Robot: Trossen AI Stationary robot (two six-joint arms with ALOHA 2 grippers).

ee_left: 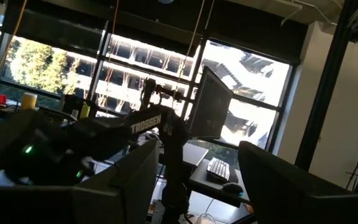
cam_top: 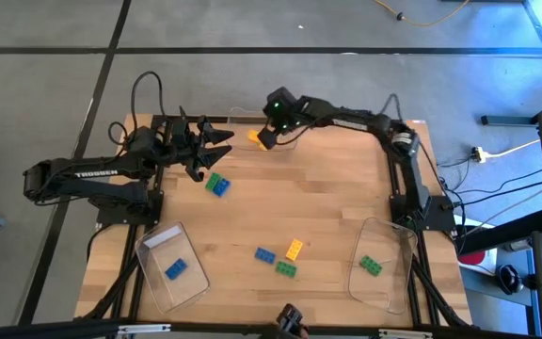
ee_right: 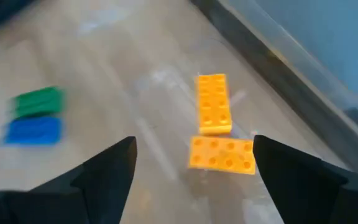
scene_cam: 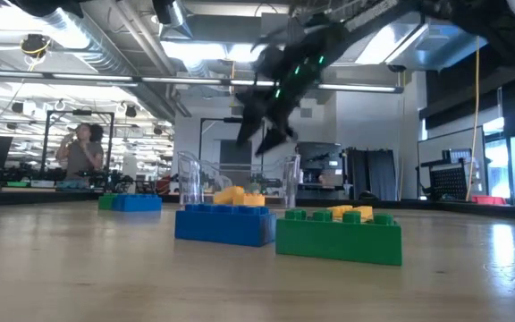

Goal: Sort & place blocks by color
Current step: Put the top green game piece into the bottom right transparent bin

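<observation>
Two yellow-orange blocks (cam_top: 260, 138) (ee_right: 214, 102) lie flat in the clear tray (cam_top: 290, 141) at the table's far edge. My right gripper (cam_top: 271, 122) (ee_right: 194, 140) hovers open above them, touching nothing. A green block (cam_top: 213, 179) and a blue one (cam_top: 220, 187) lie side by side on the table just near of my left gripper (cam_top: 215, 151) (ee_left: 197, 149). That gripper is raised, open and empty. One blue block (cam_top: 175, 270) lies in the near-left tray and one green block (cam_top: 371, 266) in the near-right tray. A blue (cam_top: 264, 254), a yellow-orange (cam_top: 294, 249) and a green block (cam_top: 286, 269) rest loose on the table near its near edge.
The near-left clear tray (cam_top: 153, 240) and the near-right clear tray (cam_top: 393, 235) stand by the table's near corners. Bare wood (cam_top: 327, 188) lies between the far tray and the loose blocks. A person (scene_cam: 83, 152) stands far back in the room.
</observation>
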